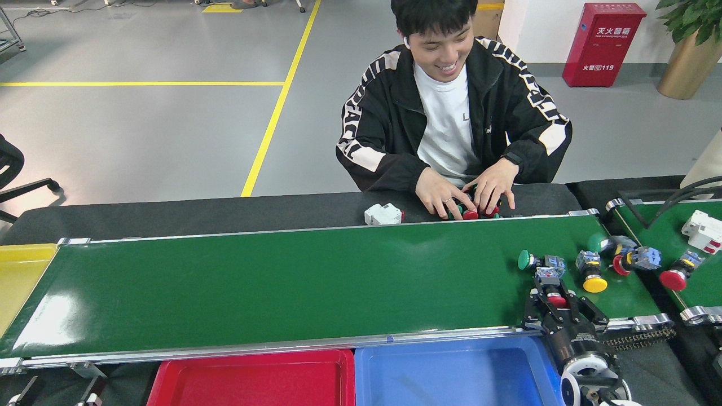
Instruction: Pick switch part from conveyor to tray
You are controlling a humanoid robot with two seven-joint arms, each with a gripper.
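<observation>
The right gripper point(551, 300) is straddling the red switch point(555, 299) on the conveyor point(282, 282), fingers closed around it; the switch is lying lengthwise away from the blue tray point(451, 372).

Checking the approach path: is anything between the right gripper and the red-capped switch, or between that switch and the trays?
Nothing visible. The right gripper is already around the red-capped switch near the conveyor front rail. The blue tray lies just below, past the rail.
</observation>
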